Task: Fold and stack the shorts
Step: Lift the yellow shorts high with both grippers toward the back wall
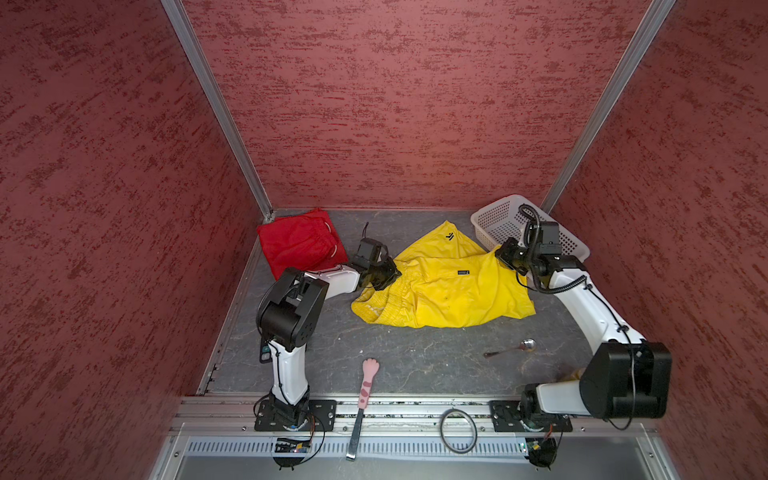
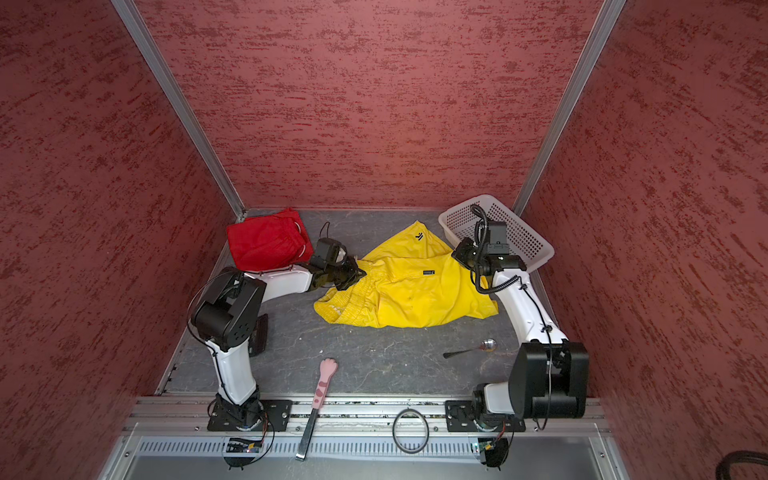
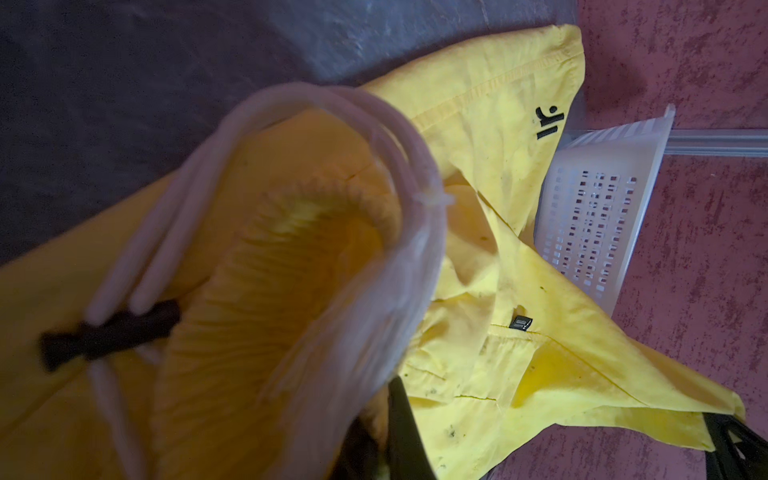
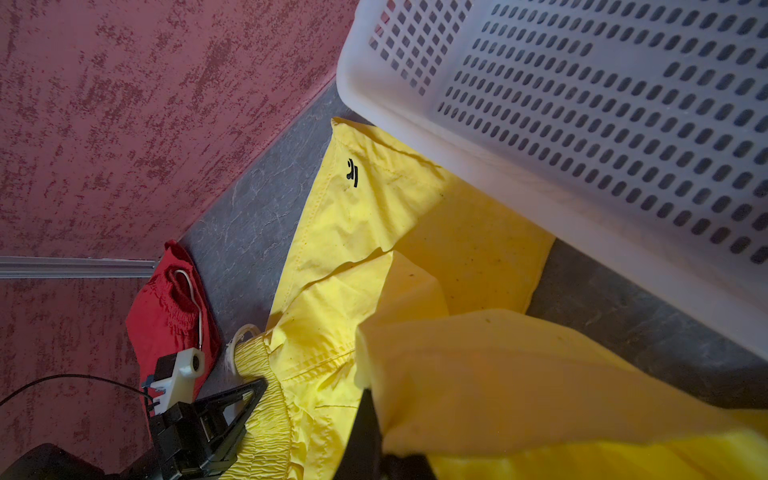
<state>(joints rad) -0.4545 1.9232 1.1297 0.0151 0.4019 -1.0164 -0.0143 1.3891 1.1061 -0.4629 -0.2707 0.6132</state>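
At mid-frame, the left gripper (image 1: 394, 274) and right gripper (image 1: 500, 252) each pinch the yellow shorts (image 1: 457, 299); the red shorts (image 1: 295, 245) lie upper left.

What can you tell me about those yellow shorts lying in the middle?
The yellow shorts are thin, wrinkled bright fabric with a gathered elastic waistband, whitish drawstring, small dark logos and dark specks. They lie spread, unfolded, on the grey table. The left claw pinches the waistband end, the right claw the opposite edge, beside the white basket.
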